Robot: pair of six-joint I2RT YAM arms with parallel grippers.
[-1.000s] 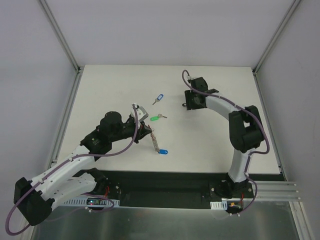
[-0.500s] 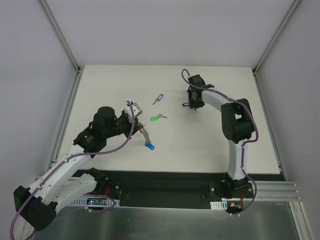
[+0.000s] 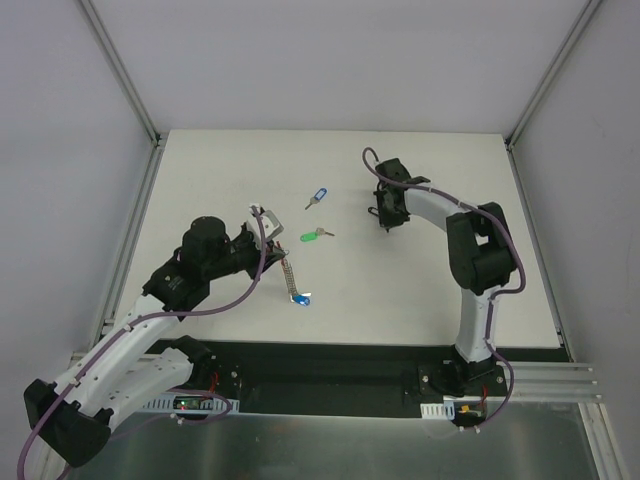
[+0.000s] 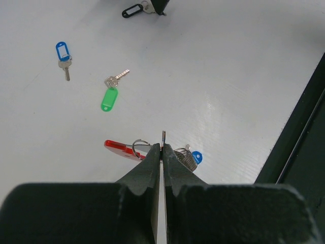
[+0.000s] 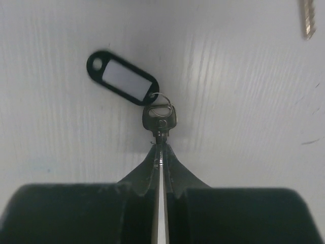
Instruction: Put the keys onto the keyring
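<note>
My left gripper [image 4: 162,148] is shut on a thin metal edge of the keyring, held well above the table. The keyring's red band [image 4: 119,149] sticks out to the left of the jaws. Its grey coiled strap [image 4: 185,158] lies to the right, with a blue-tagged key [image 4: 197,157] at its end. From above, the strap [image 3: 288,272] hangs down toward that blue tag [image 3: 301,297]. My right gripper [image 5: 160,145] is shut on the blade of the black-tagged key [image 5: 160,118], whose black tag [image 5: 123,79] lies flat on the table. A green-tagged key [image 3: 313,236] and a second blue-tagged key [image 3: 317,196] lie loose between the arms.
The white table [image 3: 420,290] has metal rails along its left and right sides. Its dark front edge [image 4: 299,137] shows at the right of the left wrist view. The tip of another key's blade [image 5: 307,20] shows at the top right of the right wrist view.
The right gripper has closed on the black-tagged key's blade. The left arm has drawn back to the left with the keyring, and the dangling blue tag has moved left with it.
</note>
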